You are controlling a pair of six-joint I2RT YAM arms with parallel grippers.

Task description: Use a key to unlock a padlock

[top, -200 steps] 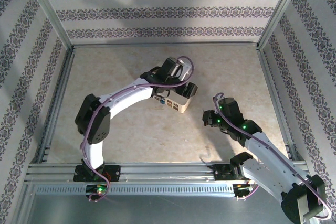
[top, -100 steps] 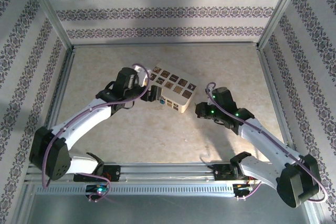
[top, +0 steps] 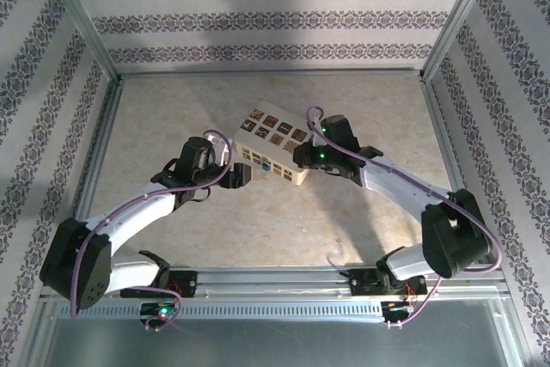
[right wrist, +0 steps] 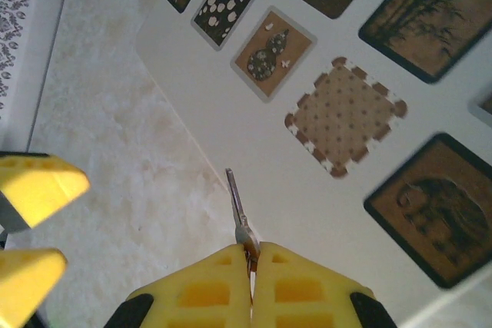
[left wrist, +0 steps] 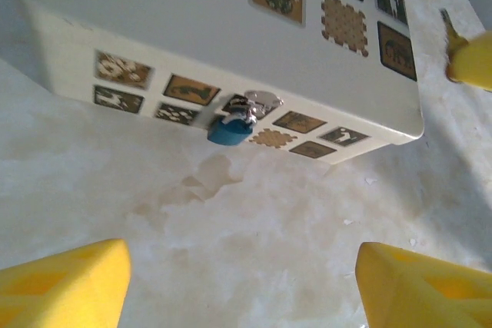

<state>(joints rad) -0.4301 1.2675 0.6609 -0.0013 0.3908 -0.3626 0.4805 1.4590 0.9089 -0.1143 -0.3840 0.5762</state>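
Note:
The blue padlock (left wrist: 231, 130) with its silvery shackle hangs from the front side of the cream box (left wrist: 231, 44), just above the tabletop. It is a blue speck (top: 267, 165) in the top view. My left gripper (left wrist: 242, 286) is open, low over the table in front of the padlock with a gap between them, and its fingers (right wrist: 34, 182) show at the left of the right wrist view. My right gripper (right wrist: 252, 255) is shut on the key (right wrist: 238, 205), whose blade points out over the box's near right corner. The key (left wrist: 446, 24) is well right of the padlock.
The box (top: 275, 145) lies mid-table with patterned squares on its top and sides. Metal rails (top: 258, 281) edge the table at the front, and patterned walls stand on the other three sides. Bare tabletop (top: 284, 229) lies in front of the box.
My left arm has swung off the box and down to its near left side. My right arm has moved up and left to the box's right end, carrying the key.

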